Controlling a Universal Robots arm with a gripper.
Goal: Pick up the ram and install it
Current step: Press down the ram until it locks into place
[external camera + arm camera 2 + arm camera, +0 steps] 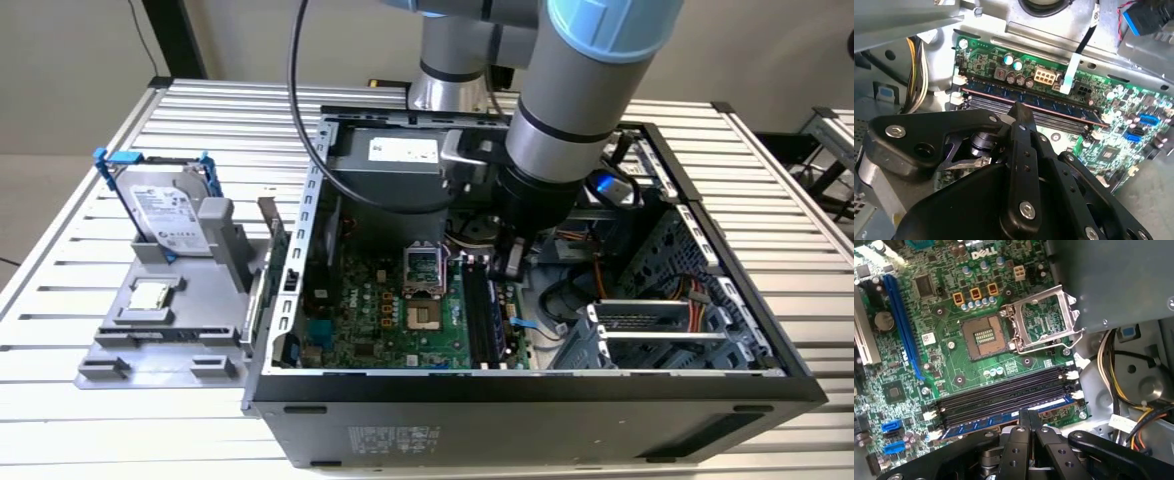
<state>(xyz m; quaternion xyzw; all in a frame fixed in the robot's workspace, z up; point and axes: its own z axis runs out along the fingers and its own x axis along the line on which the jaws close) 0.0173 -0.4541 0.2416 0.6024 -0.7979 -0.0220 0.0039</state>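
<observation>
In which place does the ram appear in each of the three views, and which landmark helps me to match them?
Exterior view: the ram stands in the motherboard, below the gripper, inside the case.
Second wrist view: the ram runs across the board just beyond the gripper tip.
First wrist view: the ram sits in the slot nearest the gripper.
Shared landmark: the empty black memory slots alongside it.
</observation>
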